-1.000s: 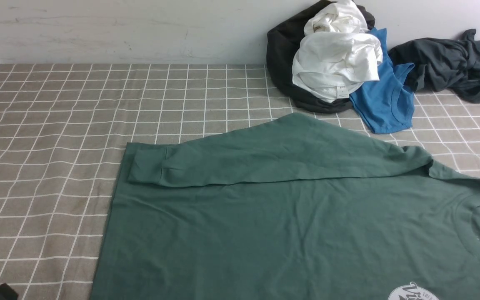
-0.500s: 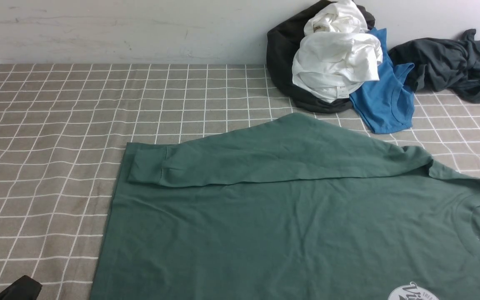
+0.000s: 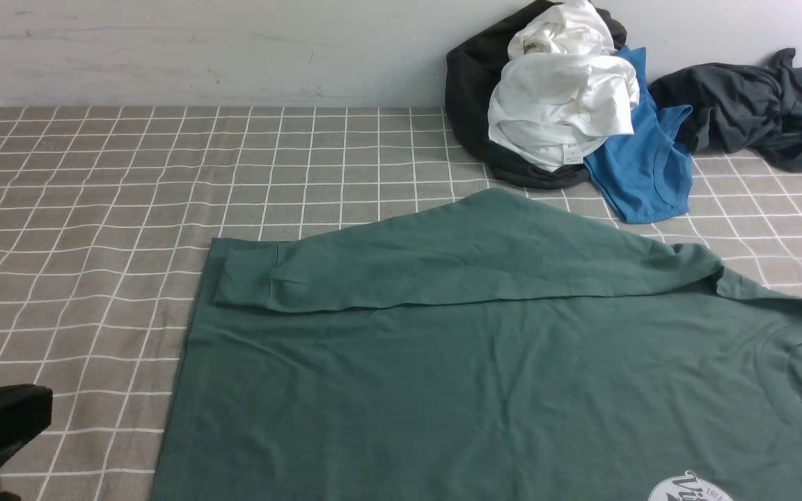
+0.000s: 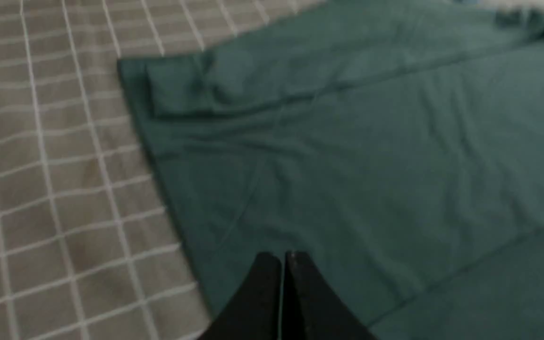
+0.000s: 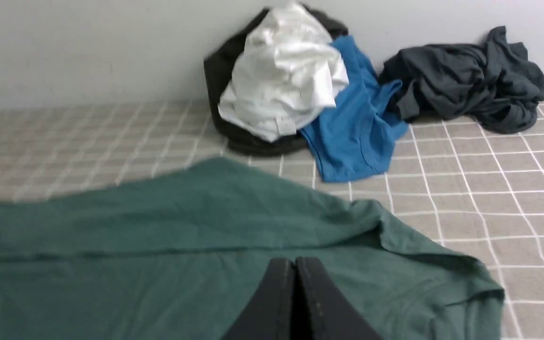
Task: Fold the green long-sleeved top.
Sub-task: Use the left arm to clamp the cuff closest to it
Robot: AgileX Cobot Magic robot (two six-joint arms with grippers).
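Behind the dark green cotton long-sleeved top (image 3: 484,362), up against the wall, sits a heap: a crumpled white garment (image 3: 561,104) over a black one (image 3: 467,90), and a bright blue tee (image 3: 645,167) spilling down just short of the top. A dark grey bundle (image 3: 749,111) lies beside that. The top lies flat on the beige checked cloth (image 3: 95,209), one sleeve (image 3: 443,264) folded across its body. The left gripper (image 4: 284,262) hangs over the top's hem side, fingers pinched together, empty. The right gripper (image 5: 295,264) hangs near the shoulder, likewise clenched on nothing. Touching fabric? No, neither one.
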